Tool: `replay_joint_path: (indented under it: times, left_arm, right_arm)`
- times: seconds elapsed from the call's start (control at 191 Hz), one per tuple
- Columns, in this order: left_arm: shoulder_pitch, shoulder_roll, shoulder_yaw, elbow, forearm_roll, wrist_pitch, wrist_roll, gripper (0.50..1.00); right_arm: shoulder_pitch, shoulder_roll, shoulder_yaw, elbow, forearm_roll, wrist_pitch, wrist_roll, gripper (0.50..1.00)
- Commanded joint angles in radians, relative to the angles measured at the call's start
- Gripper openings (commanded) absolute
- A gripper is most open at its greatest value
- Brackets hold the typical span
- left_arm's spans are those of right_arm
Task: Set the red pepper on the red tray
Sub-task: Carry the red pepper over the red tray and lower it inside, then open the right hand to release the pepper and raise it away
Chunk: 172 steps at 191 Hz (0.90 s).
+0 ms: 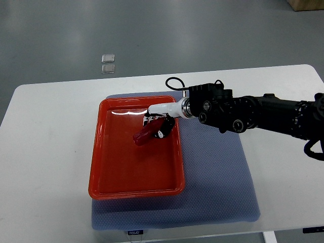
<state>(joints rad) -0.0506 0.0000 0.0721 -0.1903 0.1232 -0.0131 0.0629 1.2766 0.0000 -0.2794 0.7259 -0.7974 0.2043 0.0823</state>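
A red pepper (144, 135) is over the upper middle of the red tray (109, 167), held by my right hand (159, 123). The hand's fingers are curled around the pepper's right end. My right arm (253, 115), black with a white wrist, reaches in from the right edge across the mat. Whether the pepper touches the tray floor I cannot tell. The left arm does not show.
The tray lies on a blue-grey mat (217, 187) on a white table (45, 152). Two small clear plastic pieces (108, 63) lie on the grey floor beyond the table's far edge. A black cable loop (174, 82) rises behind the wrist.
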Motion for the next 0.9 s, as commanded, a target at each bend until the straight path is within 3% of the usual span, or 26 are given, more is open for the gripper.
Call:
replay_joint_path:
  times: [0.0, 0.272, 0.503, 0.671, 0.838, 0.896]
  left_arm:
    - [0.0, 0.0, 0.0, 0.0, 0.0, 0.001, 0.0, 1.0]
    - [0.0, 0.0, 0.0, 0.0, 0.0, 0.001, 0.0, 1.0]
    - [0.0, 0.0, 0.0, 0.0, 0.0, 0.001, 0.0, 1.0]
    - [0.0, 0.0, -0.002, 0.0, 0.0, 0.001, 0.0, 1.0]
    - [0.0, 0.0, 0.0, 0.0, 0.0, 0.001, 0.0, 1.0]
    - [0.0, 0.0, -0.002, 0.0, 0.0, 0.001, 0.0, 1.0]
  right_arm:
    - [0.0, 0.0, 0.002, 0.0, 0.003, 0.001, 0.0, 0.648]
    - [0.0, 0.0, 0.006, 0.001, 0.01, 0.001, 0.004, 0.744]
    - [0.007, 0.0, 0.063, 0.001, 0.012, -0.002, 0.008, 0.75]
    - [-0.04, 0.0, 0.33, 0.007, 0.055, -0.002, 0.039, 0.75]
    - [-0.221, -0.043, 0.746, 0.012, 0.259, 0.001, 0.094, 0.752]
    - [-0.313, -0.038, 0.93, 0.012, 0.346, 0.001, 0.112, 0.776]
